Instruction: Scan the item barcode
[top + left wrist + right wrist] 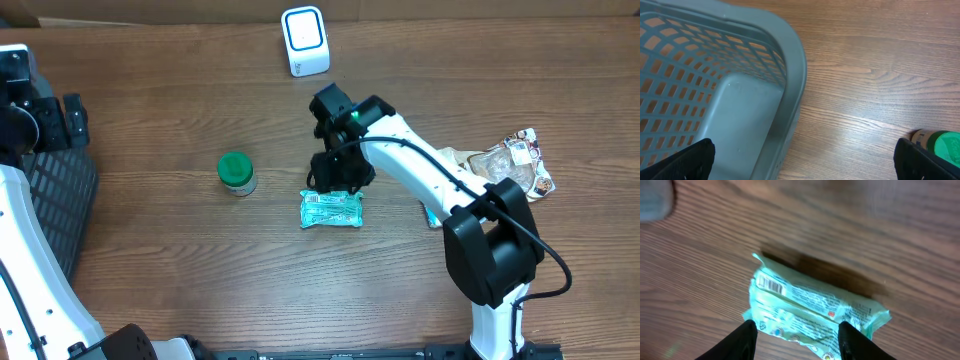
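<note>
Packet [331, 210], crinkly teal plastic with a barcode, lies flat on the wood-grain worktop [180, 280]; right end effector [799, 340] partly spread, empty; left end effector [802, 167] spread wide, empty.

free: bare surface [200, 285] along the lower centre, also upper right | blocked: grey basket [68, 200] far left; green-lidded jar [236, 172] left of centre; white scanner [305, 41] top centre; teal packet [331, 210] centre, right arm [420, 165] slanting to it from lower right; wrapper pile [510, 160] right edge
</note>
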`<action>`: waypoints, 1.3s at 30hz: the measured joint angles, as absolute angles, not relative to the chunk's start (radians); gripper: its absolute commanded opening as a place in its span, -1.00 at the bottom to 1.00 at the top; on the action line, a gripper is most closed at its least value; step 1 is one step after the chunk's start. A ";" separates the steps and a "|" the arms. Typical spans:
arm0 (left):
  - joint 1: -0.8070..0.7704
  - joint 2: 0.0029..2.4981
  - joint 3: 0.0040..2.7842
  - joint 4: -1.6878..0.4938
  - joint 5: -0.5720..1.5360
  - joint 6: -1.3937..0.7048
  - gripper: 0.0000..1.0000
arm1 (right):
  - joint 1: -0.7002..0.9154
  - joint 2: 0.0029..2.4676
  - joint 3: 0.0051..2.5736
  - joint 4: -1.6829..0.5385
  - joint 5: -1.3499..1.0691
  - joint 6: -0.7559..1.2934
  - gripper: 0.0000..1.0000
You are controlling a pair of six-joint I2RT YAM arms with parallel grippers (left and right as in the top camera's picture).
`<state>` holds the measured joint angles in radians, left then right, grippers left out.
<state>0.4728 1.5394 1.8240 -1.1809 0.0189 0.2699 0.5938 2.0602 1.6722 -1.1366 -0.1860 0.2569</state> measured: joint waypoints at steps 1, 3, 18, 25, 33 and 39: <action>0.473 1.539 1.824 -1.181 0.019 0.270 1.00 | 0.591 2.060 1.674 -1.138 -0.190 0.257 -0.09; 0.473 1.539 1.824 -1.181 0.019 0.270 0.99 | 0.583 2.060 1.673 -1.146 -0.202 0.275 -0.13; 0.473 1.539 1.824 -1.181 0.019 0.270 1.00 | 0.600 2.086 1.586 -0.839 -0.157 0.563 -0.16; 0.473 1.539 1.824 -1.181 0.019 0.270 0.99 | 0.656 2.107 1.570 -0.850 -0.157 0.565 -0.05; 0.473 1.539 1.824 -1.181 0.019 0.270 0.99 | 0.562 2.097 1.592 -1.043 -0.176 0.455 0.11; 0.473 1.539 1.824 -1.181 0.019 0.270 1.00 | 0.389 2.015 1.603 -1.142 -0.204 0.344 0.22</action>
<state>0.4728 1.5394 1.8240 -1.1812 0.0189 0.2699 0.3893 2.0148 1.6028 -1.1423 -0.2043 0.3443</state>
